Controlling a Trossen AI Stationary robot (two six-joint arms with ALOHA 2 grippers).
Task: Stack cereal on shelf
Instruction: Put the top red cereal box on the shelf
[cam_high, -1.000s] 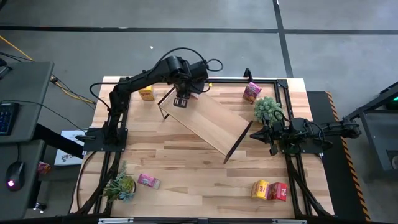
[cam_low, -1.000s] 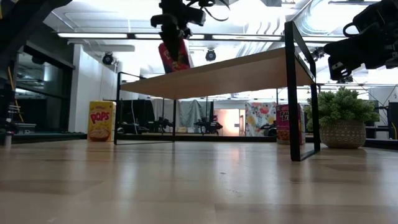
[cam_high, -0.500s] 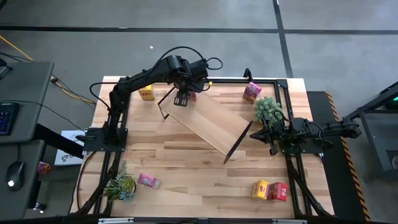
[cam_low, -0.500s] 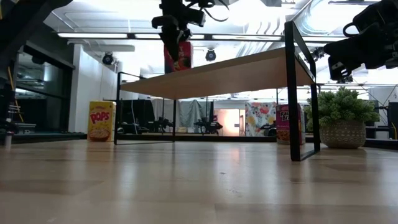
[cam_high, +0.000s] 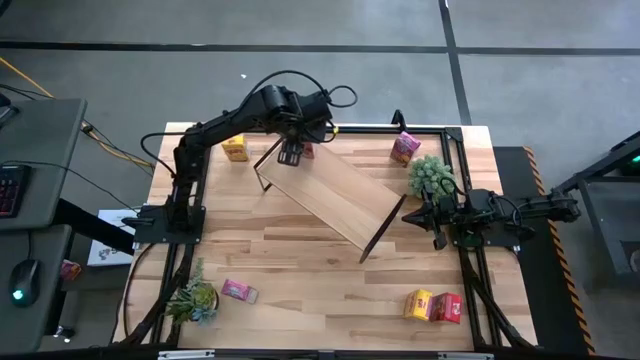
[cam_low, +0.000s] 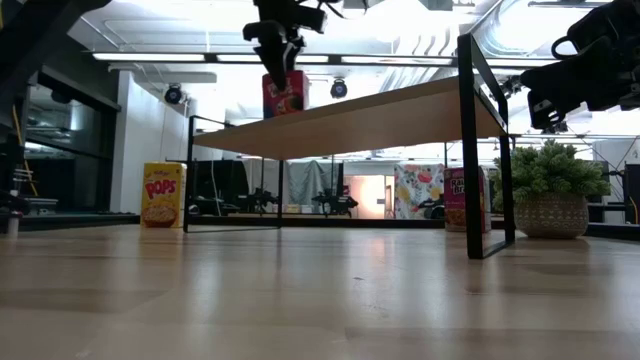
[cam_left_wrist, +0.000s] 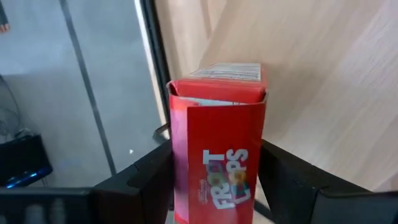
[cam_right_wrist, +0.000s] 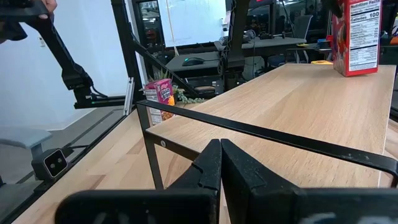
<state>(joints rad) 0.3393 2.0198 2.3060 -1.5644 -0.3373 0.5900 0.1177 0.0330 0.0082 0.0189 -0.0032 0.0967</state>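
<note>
A: How far is the work?
B: One red cereal box (cam_left_wrist: 217, 155) stands on the shelf (cam_high: 335, 195), between the spread fingers of the left claw (cam_high: 291, 155). The others are around the shelf on the desk (cam_high: 300, 260). The right claw (cam_high: 437, 222) is pressed together, beside the shelf.
A: Any writing?
B: "Froot Loops"; a yellow box (cam_low: 161, 195) reads "Pops".

Red cardboard cereal box (cam_left_wrist: 217, 155), white lettering with multicoloured letters. Yellow cereal box (cam_low: 162, 195), red logo. Pale light-wood shelf board (cam_high: 335, 195), black metal end frames. Green potted plant (cam_low: 552, 172), tan pot.
</note>
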